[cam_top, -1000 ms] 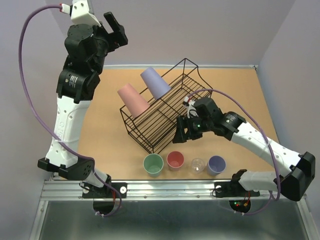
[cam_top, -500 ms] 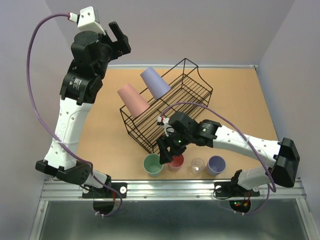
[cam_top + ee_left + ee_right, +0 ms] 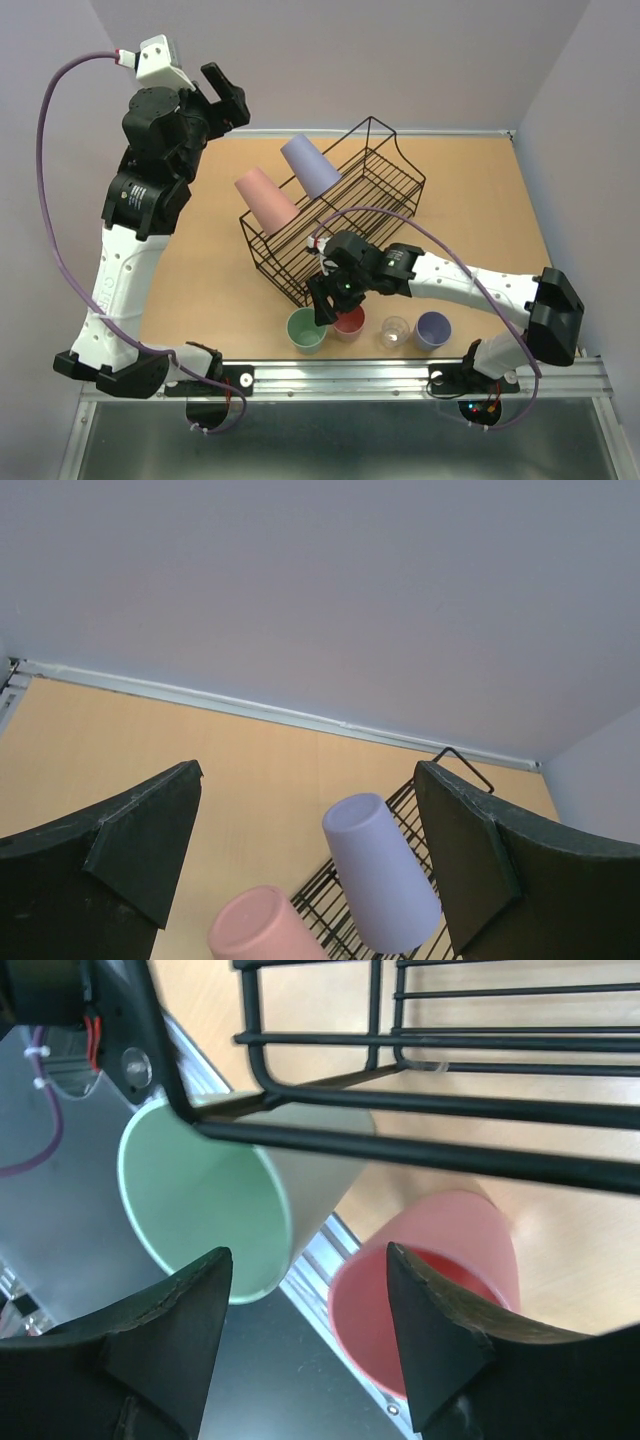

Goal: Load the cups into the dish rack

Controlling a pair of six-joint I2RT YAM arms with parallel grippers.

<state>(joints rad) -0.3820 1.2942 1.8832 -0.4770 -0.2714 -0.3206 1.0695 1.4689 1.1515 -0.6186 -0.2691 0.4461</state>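
Top view: long black wire dish rack point(image 3: 335, 215) lying diagonally on a tan wooden tabletop point(image 3: 480, 200), raised end toward the far right.

In the rack's left part, two loaded cups: large pink plastic tumbler point(image 3: 265, 200) and large lavender plastic tumbler point(image 3: 311, 165). Both tilted, bases uppermost and poking above the wires, mouths hidden among the bars.

Outside the rack, in a row along the near edge of the table, four upright cups, left to right: large green plastic tumbler point(image 3: 306, 329), smaller pink tumbler point(image 3: 350, 322) just beside it, tiny clear tumbler point(image 3: 396, 329), smaller lavender tumbler point(image 3: 433, 328).

Right gripper point(image 3: 325, 300): low at the rack's near corner, above the gap between green and smaller pink tumblers. Jaws moderately spread, nothing between them. Right wrist view: one fingertip point(image 3: 170, 1340) in front of the green rim, the other before the pink rim, rack bars crossing overhead.

Left gripper point(image 3: 225, 95): raised high over the far left of the table, well apart from every cup. Jaws wide and empty. Left wrist view: both loaded tumblers framed between its fingers point(image 3: 130, 850).
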